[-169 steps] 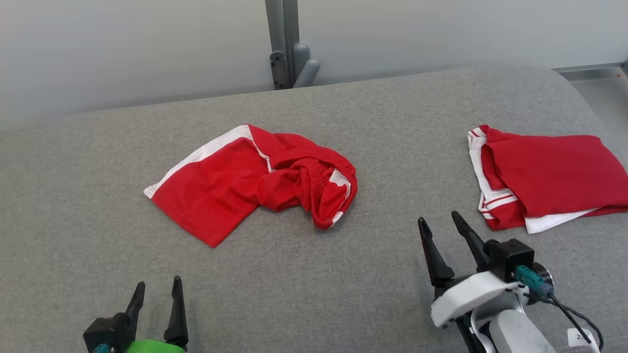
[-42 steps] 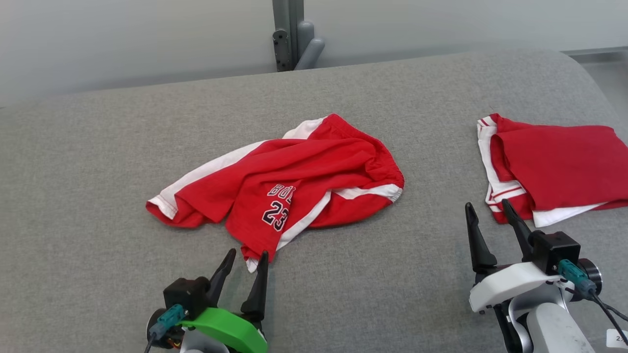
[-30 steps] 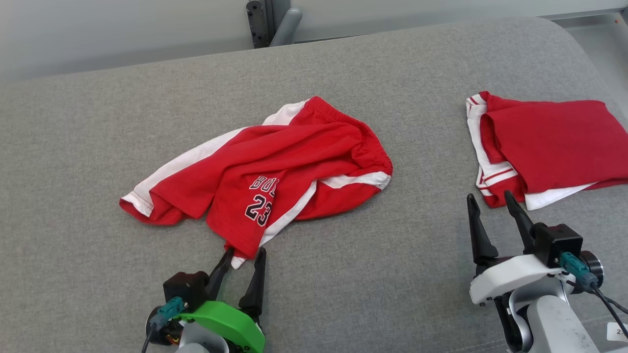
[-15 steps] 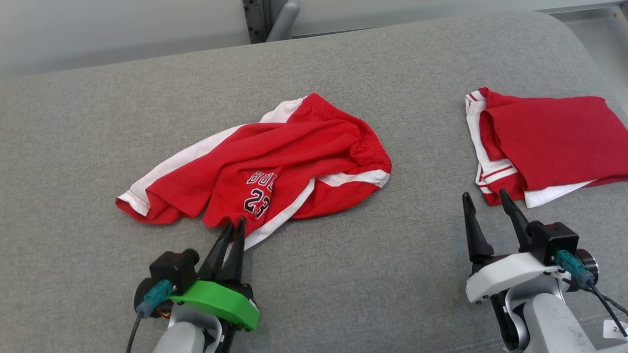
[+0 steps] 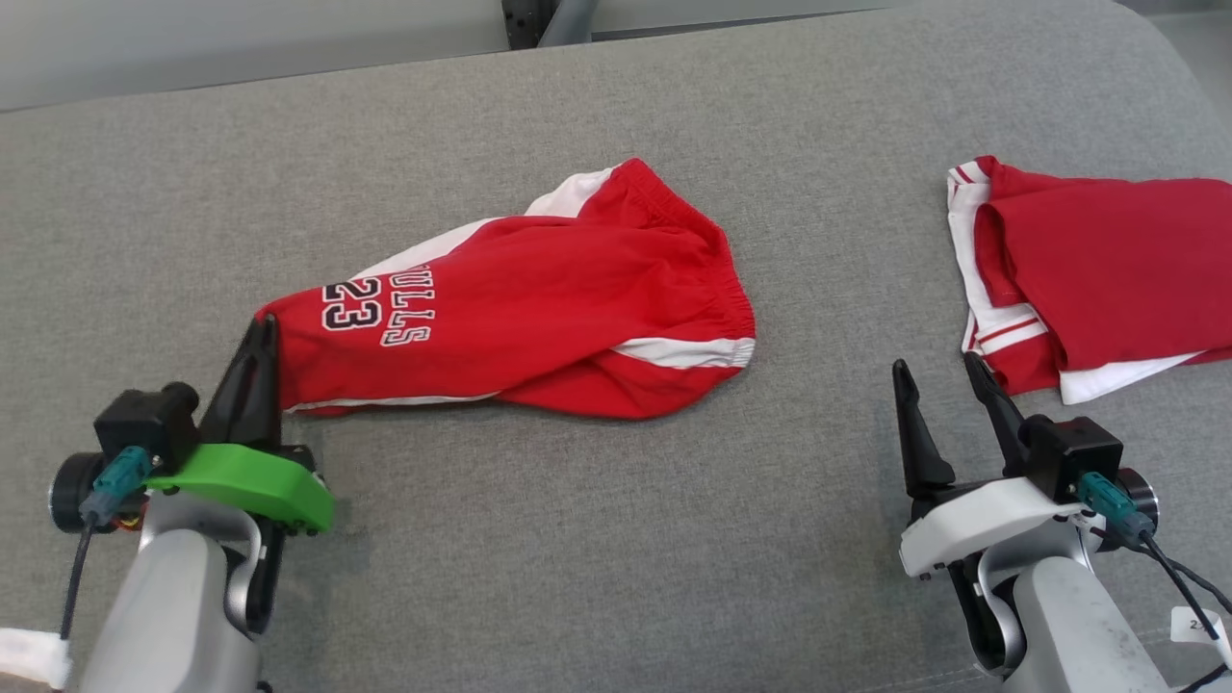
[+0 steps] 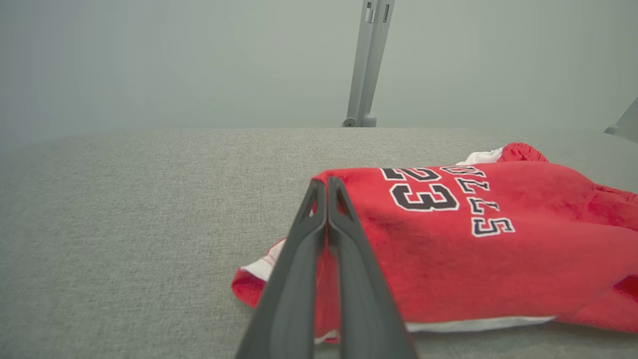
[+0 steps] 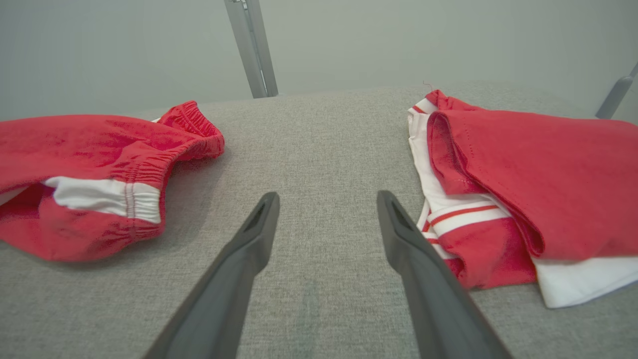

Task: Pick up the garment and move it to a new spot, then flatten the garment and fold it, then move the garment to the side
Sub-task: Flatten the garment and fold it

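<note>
The garment [image 5: 539, 303] is a pair of red shorts with white stripes and "BULLS 23" printed on one leg, lying stretched across the middle of the grey cushion [image 5: 616, 539]. My left gripper [image 5: 262, 332] is shut on the hem of that leg at the garment's left end; the left wrist view shows the garment [image 6: 463, 249] pinched between the closed fingers [image 6: 344, 249]. My right gripper [image 5: 938, 380] stands open at the lower right, nothing between its fingers [image 7: 249, 249], to the right of the garment's waistband [image 7: 139, 194].
A second red and white garment [image 5: 1097, 279] lies folded at the right, just beyond my right gripper, and appears again [image 7: 523, 169] in the right wrist view. A grey post [image 6: 366, 60] stands behind the cushion's far edge against a pale wall.
My left gripper closed on the printed leg's hem and pulled it out to the left, straightening that leg. The right gripper stayed open but moved a little. The head camera tilted down slightly.
</note>
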